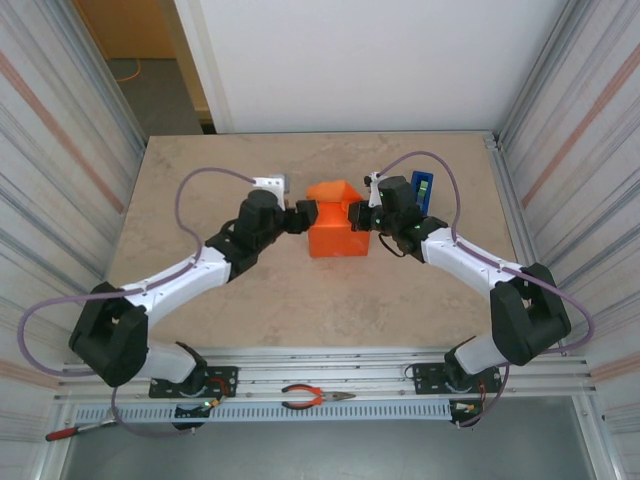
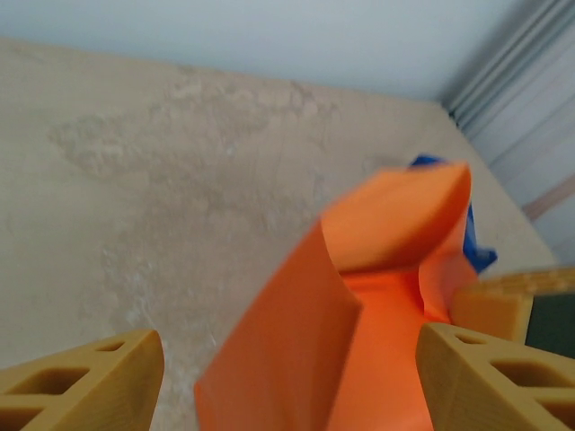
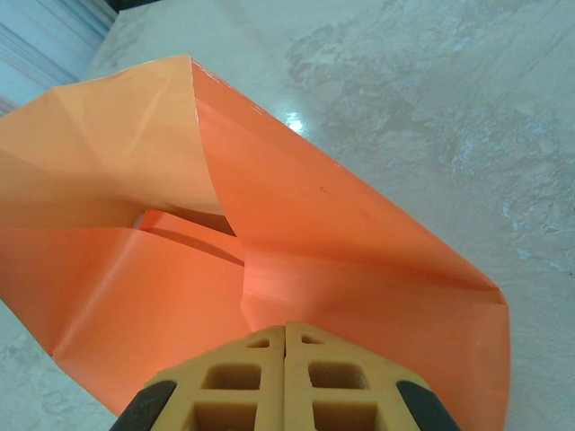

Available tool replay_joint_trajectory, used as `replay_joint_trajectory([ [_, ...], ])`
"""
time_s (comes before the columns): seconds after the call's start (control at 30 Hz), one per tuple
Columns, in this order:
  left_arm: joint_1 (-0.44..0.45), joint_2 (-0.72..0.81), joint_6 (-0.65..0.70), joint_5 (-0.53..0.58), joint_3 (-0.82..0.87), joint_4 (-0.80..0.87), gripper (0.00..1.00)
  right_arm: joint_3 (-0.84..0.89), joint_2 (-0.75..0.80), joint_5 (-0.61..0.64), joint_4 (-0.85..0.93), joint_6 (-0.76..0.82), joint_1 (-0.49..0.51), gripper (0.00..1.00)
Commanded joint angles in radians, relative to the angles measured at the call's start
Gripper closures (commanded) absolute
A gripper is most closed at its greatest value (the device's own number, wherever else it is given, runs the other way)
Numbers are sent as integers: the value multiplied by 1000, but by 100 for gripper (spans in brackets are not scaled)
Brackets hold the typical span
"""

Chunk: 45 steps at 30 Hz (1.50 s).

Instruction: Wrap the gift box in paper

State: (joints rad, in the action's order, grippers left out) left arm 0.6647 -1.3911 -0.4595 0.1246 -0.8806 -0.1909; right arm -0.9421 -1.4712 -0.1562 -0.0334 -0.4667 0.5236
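Note:
The gift box (image 1: 338, 244) sits mid-table as a compact orange block, its faces covered by the paper (image 1: 334, 193), whose far end stands up as a loose open flap. My left gripper (image 1: 307, 214) is at the block's left side, open; in the left wrist view its fingers (image 2: 90, 386) straddle a raised paper fold (image 2: 296, 350) without touching it. My right gripper (image 1: 358, 216) is at the block's right side. In the right wrist view it is shut, its tips (image 3: 286, 329) pinching the creased paper (image 3: 341, 251).
A blue tape dispenser (image 1: 423, 186) stands just behind my right gripper. A small white-grey camera is mounted on the left wrist. Pliers (image 1: 316, 397) rest on the near rail, and a red-handled tool (image 1: 62, 433) lies at the bottom left. Corrugated walls flank the table.

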Motion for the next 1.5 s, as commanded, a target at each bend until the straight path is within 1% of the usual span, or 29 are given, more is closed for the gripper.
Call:
replay_joint_trajectory([
  [0.0, 25, -33, 38, 46, 0, -94, 27, 74, -62, -76, 191, -51, 33, 100],
  [0.13, 39, -91, 52, 69, -29, -108, 32, 77, -64, -83, 190, -56, 34, 100],
  [0.3, 63, -131, 97, 152, -49, -154, 39, 79, -64, -85, 188, -61, 45, 100],
  [0.33, 67, -137, 106, 167, -57, -155, 43, 78, -66, -84, 186, -63, 49, 100],
  [0.37, 71, -145, 115, 180, -65, -159, 49, 80, -66, -85, 187, -65, 52, 100],
  [0.4, 73, -151, 126, 189, -70, -167, 61, 79, -68, -84, 185, -66, 56, 100],
  [0.47, 75, -162, 140, 189, -82, -178, 79, 80, -72, -84, 183, -66, 60, 100],
  [0.5, 77, -168, 148, 192, -90, -177, 82, 80, -75, -84, 181, -68, 63, 100],
  [0.53, 78, -174, 151, 198, -97, -171, 79, 81, -77, -86, 181, -69, 64, 100],
  [0.57, 79, -179, 155, 198, -107, -167, 72, 80, -78, -86, 181, -68, 67, 100],
  [0.6, 81, -182, 161, 198, -113, -166, 61, 80, -78, -87, 179, -69, 67, 100],
  [0.63, 83, -184, 162, 198, -116, -166, 53, 81, -78, -87, 182, -69, 69, 100],
  [0.67, 85, -187, 168, 199, -120, -168, 51, 80, -78, -87, 182, -71, 70, 100],
  [0.7, 86, -192, 175, 196, -124, -168, 62, 80, -77, -86, 183, -71, 70, 100],
  [0.77, 86, -201, 182, 196, -142, -153, 91, 80, -78, -83, 186, -71, 70, 100],
  [0.8, 86, -202, 187, 195, -147, -150, 95, 79, -79, -83, 189, -71, 70, 100],
  [0.83, 86, -198, 191, 191, -150, -149, 96, 76, -80, -79, 193, -71, 70, 100],
  [0.87, 86, -188, 195, 190, -152, -144, 94, 73, -81, -79, 197, -73, 70, 100],
  [0.9, 86, -173, 198, 190, -149, -144, 85, 71, -81, -76, 200, -75, 70, 100],
  [0.93, 84, -155, 199, 190, -147, -144, 72, 70, -83, -75, 202, -76, 70, 100],
  [0.97, 82, -134, 197, 187, -146, -140, 55, 68, -83, -74, 204, -79, 69, 100],
  [1.0, 77, -113, 192, 181, -146, -136, 47, 68, -84, -74, 206, -78, 70, 100],
  [1.07, 60, -63, 166, 177, -135, -124, 42, 63, -86, -72, 212, -79, 70, 100],
  [1.13, 34, -20, 119, 184, -122, -93, 42, 61, -87, -72, 214, -78, 69, 100],
  [1.2, -5, 14, 59, 172, -119, -38, 46, 56, -89, -72, 219, -80, 69, 100],
  [1.27, -48, 37, 12, 155, -109, 11, 59, 50, -89, -72, 223, -80, 69, 100],
  [1.37, -101, 47, -20, 135, -78, 31, 75, 46, -95, -74, 229, -76, 68, 100],
  [1.47, -144, 21, -46, 70, -79, 58, 83, 40, -100, -74, 234, -74, 69, 100],
])
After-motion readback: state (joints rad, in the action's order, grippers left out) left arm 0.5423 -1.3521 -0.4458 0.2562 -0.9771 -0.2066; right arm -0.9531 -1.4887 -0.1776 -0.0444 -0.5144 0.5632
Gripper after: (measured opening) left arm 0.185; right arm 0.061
